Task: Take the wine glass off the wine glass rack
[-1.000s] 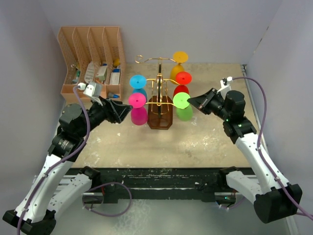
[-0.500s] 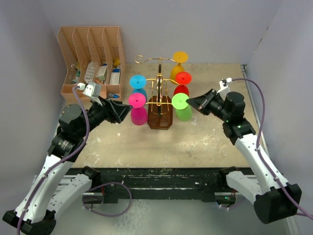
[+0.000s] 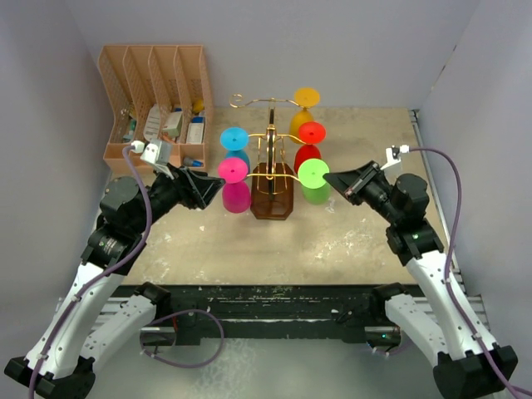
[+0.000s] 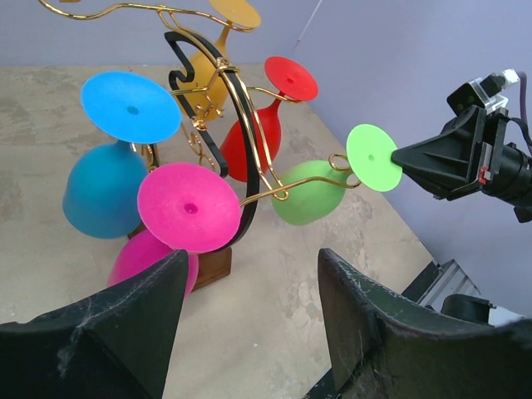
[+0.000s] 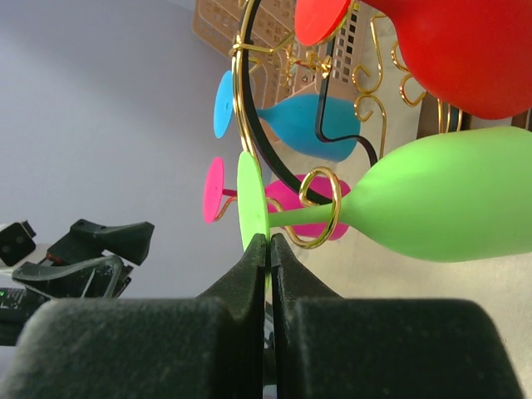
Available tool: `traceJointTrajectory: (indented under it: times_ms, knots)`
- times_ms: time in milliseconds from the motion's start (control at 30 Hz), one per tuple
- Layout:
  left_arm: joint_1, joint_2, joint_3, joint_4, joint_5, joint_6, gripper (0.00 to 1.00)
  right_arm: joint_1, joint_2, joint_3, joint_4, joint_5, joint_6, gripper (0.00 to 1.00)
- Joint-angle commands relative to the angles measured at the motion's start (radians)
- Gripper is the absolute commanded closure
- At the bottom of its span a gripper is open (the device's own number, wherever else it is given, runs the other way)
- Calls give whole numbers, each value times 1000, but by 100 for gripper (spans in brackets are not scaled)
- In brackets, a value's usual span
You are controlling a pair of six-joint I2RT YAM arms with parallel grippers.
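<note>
The gold wire wine glass rack (image 3: 271, 141) stands on its dark brown base (image 3: 273, 199) at mid-table. A green wine glass (image 3: 314, 189) hangs upside down on its right arm, its stem inside a gold scroll loop (image 5: 319, 208). My right gripper (image 3: 330, 179) is shut edge-on on the glass's flat green foot (image 5: 252, 204), with the bowl (image 5: 449, 204) beyond the loop. My left gripper (image 3: 218, 189) is open and empty, just left of the pink glass (image 3: 235, 193). The left wrist view shows the green glass (image 4: 309, 193) and my right gripper (image 4: 401, 158) at its foot.
Pink (image 4: 189, 206), blue (image 4: 101, 187), red (image 4: 253, 137) and yellow (image 3: 303, 112) glasses also hang on the rack. A tan slotted file organiser (image 3: 154, 100) with small items stands at the back left. Grey walls close in both sides.
My right arm has drawn back to the right, and the green glass's foot has slid a little right with it, away from the rack's centre. The left arm has not moved.
</note>
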Motion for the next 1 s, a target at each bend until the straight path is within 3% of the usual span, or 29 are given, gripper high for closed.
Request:
traceJointTrajectory:
  times_ms: [0,233,667,967]
  knots:
    - [-4,-3,15,34,-1,-14,33,2,-31,-11,11,-8,35,100]
    - [-4,-7,6,39,-1,-18,33,2,-31,-28,41,-35,45,100]
    - [-5,-18,-3,46,8,-26,32,3,103,-17,290,-107,81,100]
    - [-4,-1,-3,95,49,-79,21,3,188,100,365,-155,60,100]
